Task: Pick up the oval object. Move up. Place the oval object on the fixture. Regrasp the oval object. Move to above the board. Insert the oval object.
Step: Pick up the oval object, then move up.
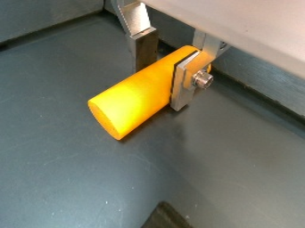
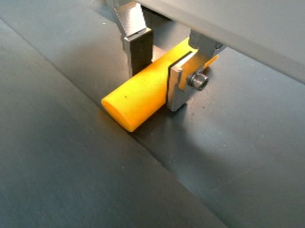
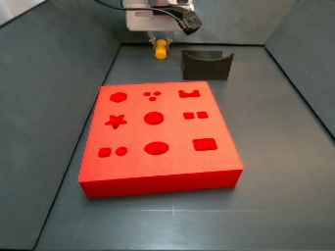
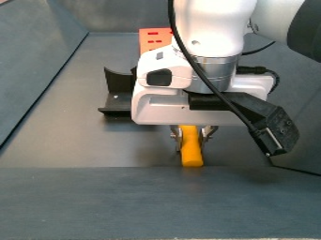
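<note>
The board [image 3: 160,137] sits untouched on the floor with its oval recess empty, and the fixture [image 3: 206,65] beyond its far end holds nothing, so placing, regrasp and insertion all look still ahead. The tool [image 1: 167,64] is beside the fixture, closed on the oval object [image 1: 134,100] near one end in both wrist views. The peg hangs at or just off the floor [image 2: 71,169]; contact is unclear, so this reads as the pick/lift stage.
</note>
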